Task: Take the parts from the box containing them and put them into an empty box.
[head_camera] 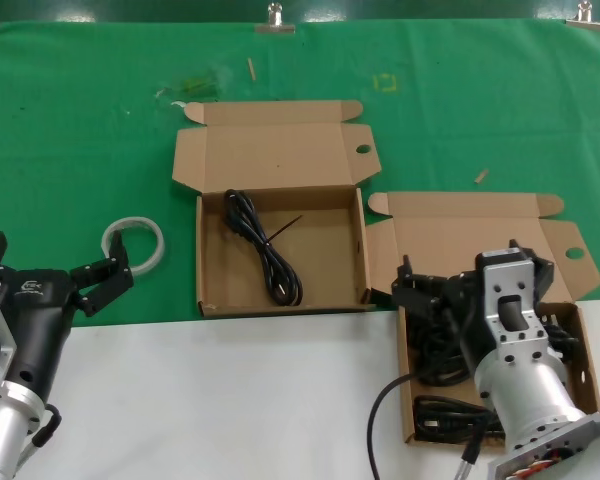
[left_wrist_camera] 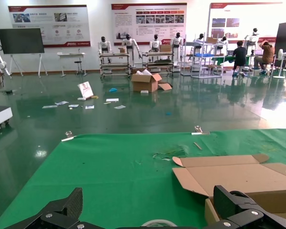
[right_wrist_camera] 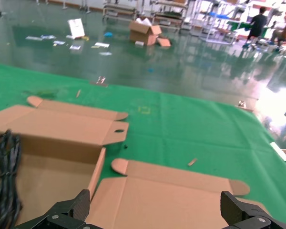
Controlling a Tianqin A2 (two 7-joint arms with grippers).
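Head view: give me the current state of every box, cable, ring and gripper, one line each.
Brown cardboard box on the green cloth: lid open, holds one cable.
Black coiled cable in it: lying loose.
Brown cardboard box at the robot's right: lid open, holds black cable bundles.
White ring: flat on the cloth, outside both boxes.
Left gripper: open, empty, beside the ring.
Right gripper: open, over the right box.

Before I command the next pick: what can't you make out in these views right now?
- Head view: how many cables remain in the right box; the right gripper covers the pile.
- Right wrist view: the pile is cut off below the frame.
- Left wrist view: the white ring barely shows.
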